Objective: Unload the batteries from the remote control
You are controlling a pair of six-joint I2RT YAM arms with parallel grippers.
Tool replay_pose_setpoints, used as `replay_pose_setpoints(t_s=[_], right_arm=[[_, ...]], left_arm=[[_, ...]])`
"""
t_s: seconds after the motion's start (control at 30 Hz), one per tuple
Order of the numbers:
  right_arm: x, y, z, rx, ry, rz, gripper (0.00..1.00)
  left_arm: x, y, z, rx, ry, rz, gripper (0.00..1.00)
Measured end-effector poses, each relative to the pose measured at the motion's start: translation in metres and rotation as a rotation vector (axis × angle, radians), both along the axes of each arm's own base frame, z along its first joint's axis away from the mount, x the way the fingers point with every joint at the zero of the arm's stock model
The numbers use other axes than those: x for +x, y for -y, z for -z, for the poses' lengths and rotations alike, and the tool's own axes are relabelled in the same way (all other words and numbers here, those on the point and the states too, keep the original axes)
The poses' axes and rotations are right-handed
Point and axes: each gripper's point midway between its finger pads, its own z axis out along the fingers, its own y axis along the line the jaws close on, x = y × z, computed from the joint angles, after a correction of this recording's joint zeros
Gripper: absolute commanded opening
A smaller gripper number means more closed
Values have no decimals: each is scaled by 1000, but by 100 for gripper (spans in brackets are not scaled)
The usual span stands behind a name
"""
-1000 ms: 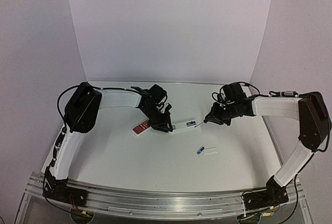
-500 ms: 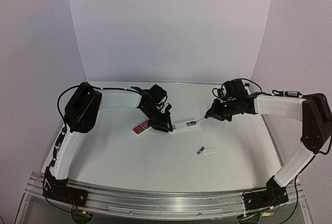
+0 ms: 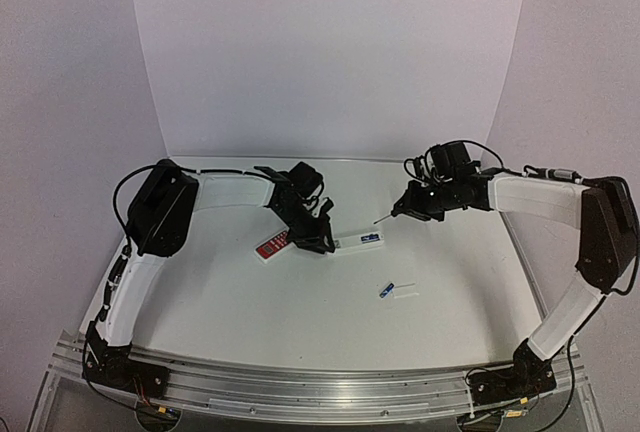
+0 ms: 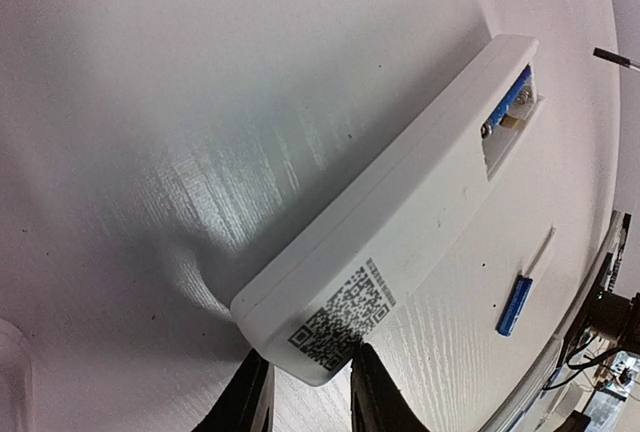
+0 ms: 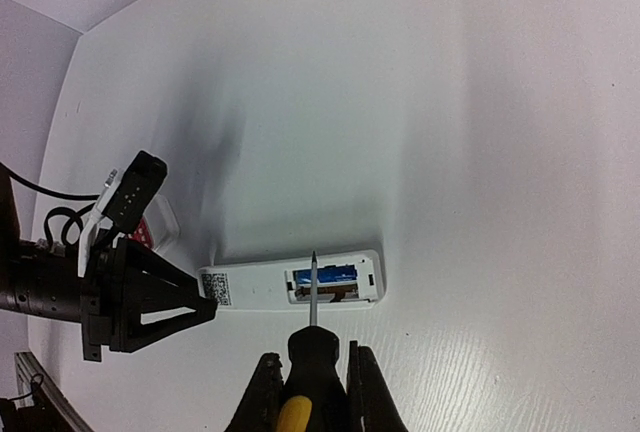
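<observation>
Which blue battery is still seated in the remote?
The battery in the open compartment of the white remote control; the loose battery lies on the table beside the small white cover.

The left arm point(image 3: 232, 192) and right arm point(image 3: 532, 202) wear smooth white link covers between bulky black joint housings, with thin black cables looping off shoulders and wrists. The left gripper point(image 5: 207, 309) is a black triangular frame carrying a white-and-black camera block; its jaws look black up close

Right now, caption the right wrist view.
Right gripper holds screwdriver pointing at the remote control, one battery inside; left gripper grips its end.
</observation>
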Motion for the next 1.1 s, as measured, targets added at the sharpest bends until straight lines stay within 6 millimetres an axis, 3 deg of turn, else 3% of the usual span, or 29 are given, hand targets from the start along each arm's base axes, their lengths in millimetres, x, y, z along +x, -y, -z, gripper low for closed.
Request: replay_pose_setpoints(t_s=[0.13,0.2,0.37,0.53,0.67,0.87,1.0,1.1], right_arm=[[-1,0,1,-10,1,-12,0],[-1,1,2,-18,1,-13,0],[0,7,4,-36,-4,5,0],[3,15,6,-39,-10,31,0],[3,18,10,-44,-23,35,0],[-5,11,22,-31,-79,-12,0],[-12,7,37,-31,-136,-38,0],[-18,6,42,-27,-165,-59,0]], left_arm=[[7,-1,1,-1,37,34,34],[14,-1,0,-1,61,51,42],[59,-3,-9,-15,170,21,75],[83,-23,-14,-28,211,-29,86],[58,-30,-18,-92,149,-33,99],[9,-5,-28,-232,25,24,100],[-7,11,-28,-262,-16,54,100],[-2,22,-29,-279,-16,56,100]])
